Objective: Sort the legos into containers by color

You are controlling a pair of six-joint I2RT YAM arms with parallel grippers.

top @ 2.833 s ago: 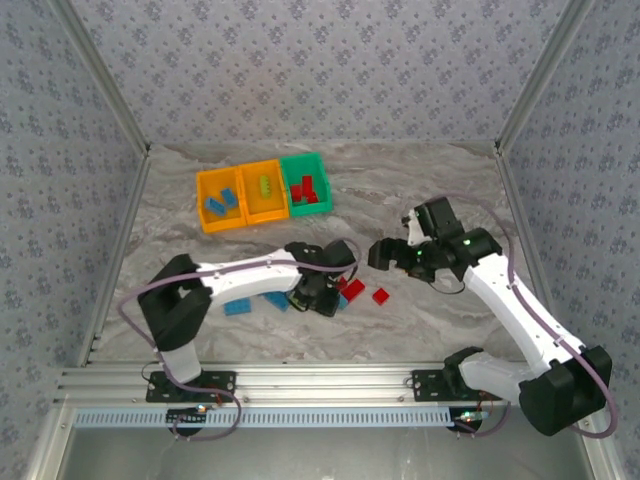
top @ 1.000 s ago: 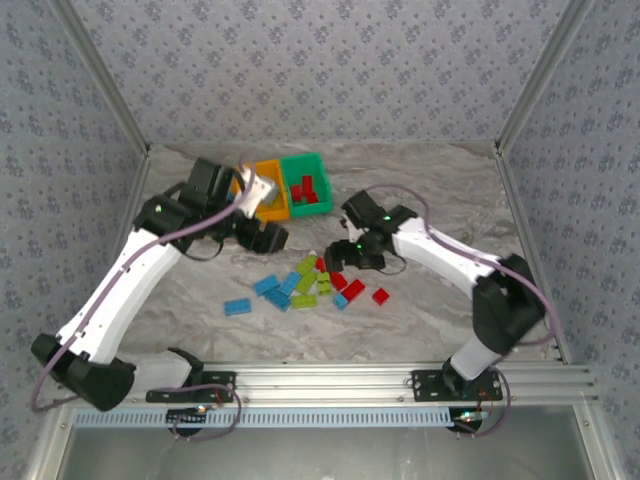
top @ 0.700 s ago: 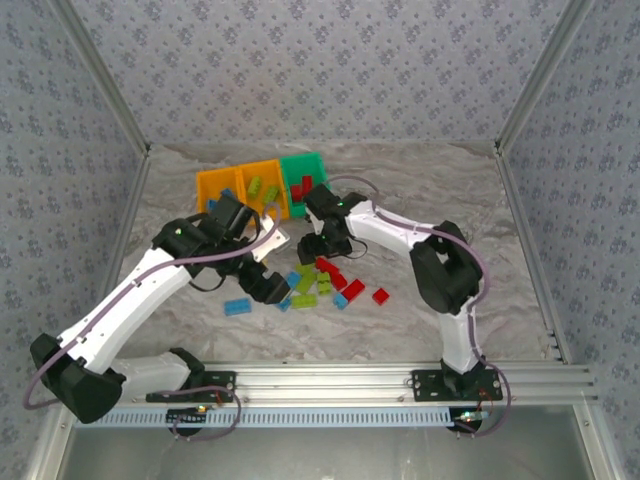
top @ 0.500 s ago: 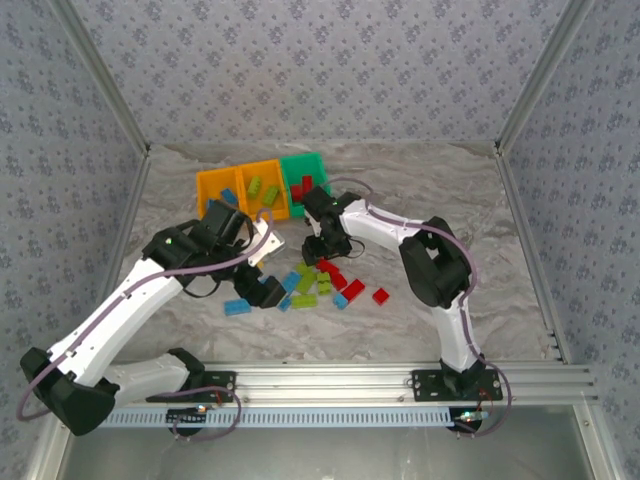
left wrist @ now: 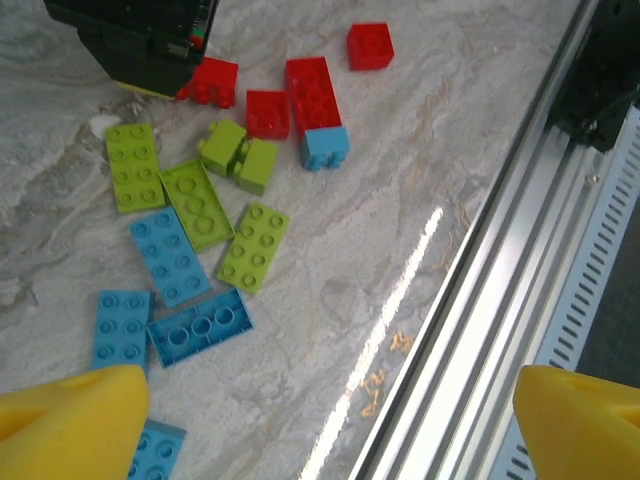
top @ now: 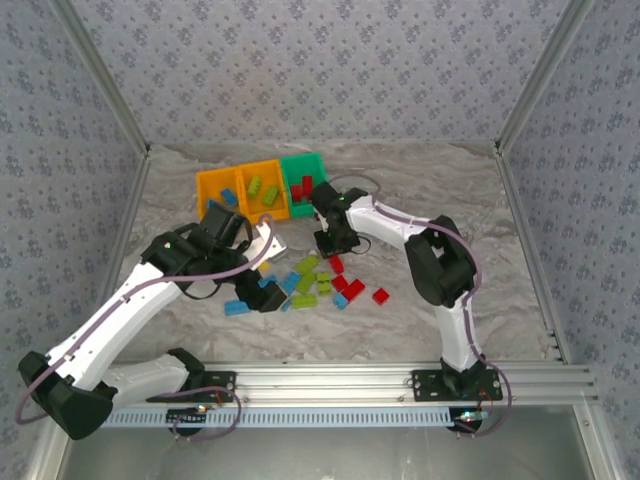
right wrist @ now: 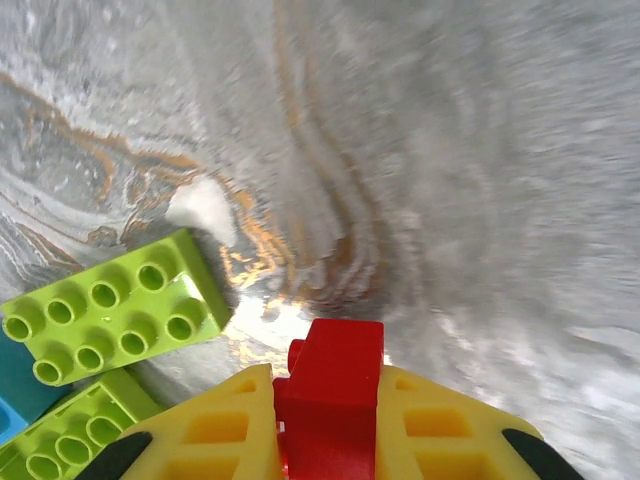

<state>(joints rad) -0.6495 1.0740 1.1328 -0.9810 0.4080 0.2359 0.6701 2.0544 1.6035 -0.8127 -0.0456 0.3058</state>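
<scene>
Loose legos (top: pixel 315 280) in red, lime and light blue lie in a heap mid-table. My right gripper (top: pixel 336 240) stands at the heap's far edge. In the right wrist view it (right wrist: pixel 330 425) is shut on a red brick (right wrist: pixel 337 380) just above the table, beside a lime brick (right wrist: pixel 112 305). My left gripper (top: pixel 268 288) hangs open over the heap's left side. Its yellow fingertips (left wrist: pixel 70 420) stand wide apart over blue bricks (left wrist: pixel 200 327), lime bricks (left wrist: pixel 254 247) and red bricks (left wrist: pixel 312 92). The containers sit behind: an orange bin (top: pixel 222 197) with blue bricks, an orange bin (top: pixel 262 190) with lime ones, a green bin (top: pixel 305 180) with red ones.
The aluminium rail (top: pixel 320 380) runs along the table's near edge, close to the left gripper in its wrist view (left wrist: pixel 520 260). Patterned walls close in the left, right and back sides. Bare marble table (top: pixel 450 200) lies to the right of the heap.
The left arm rose from the heap to hang above its left side, jaws opening wider. The right gripper moved to the heap's far edge and closed on a red brick.
</scene>
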